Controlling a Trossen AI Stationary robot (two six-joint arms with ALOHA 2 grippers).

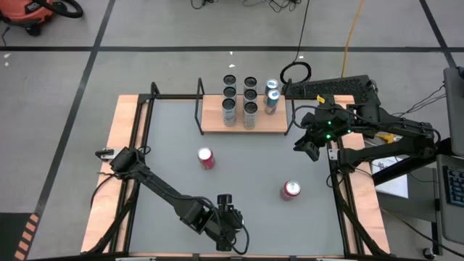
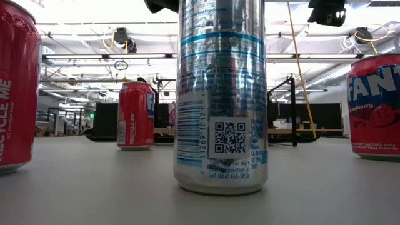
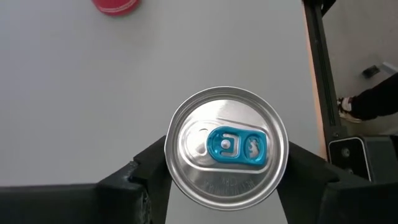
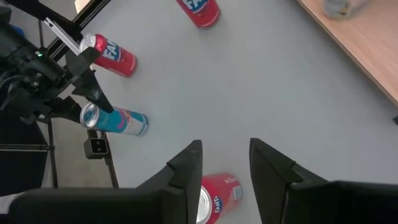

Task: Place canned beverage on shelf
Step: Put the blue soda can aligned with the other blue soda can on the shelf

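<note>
A slim silver-and-blue canned beverage (image 3: 227,146) stands upright on its base on the grey table, close to the near edge. It fills the middle of the low view (image 2: 220,94). My left gripper (image 3: 227,171) is shut on it and hides it in the high view (image 1: 233,233). The shelf (image 1: 214,123), a light-wood board with black rod frames, stands at the far side and carries several cans. My right gripper (image 4: 225,162) hangs open above the table's right part (image 1: 308,147), with nothing between its fingers. My left gripper pinches the can between its two fingers, one on each side of the wall just below the top rim (image 3: 169,155). The fingers (image 3: 146,177) slant down from above. The can stays upright with its base (image 2: 220,187) on the table.
Three red cans stand on the table, one in the middle left (image 1: 206,158), one toward the right (image 1: 291,190) and one hidden under my left arm in the high view. In the low view, red cans (image 2: 15,87) (image 2: 375,106) flank the held can. A black frame (image 1: 152,98) runs along the table's edges.
</note>
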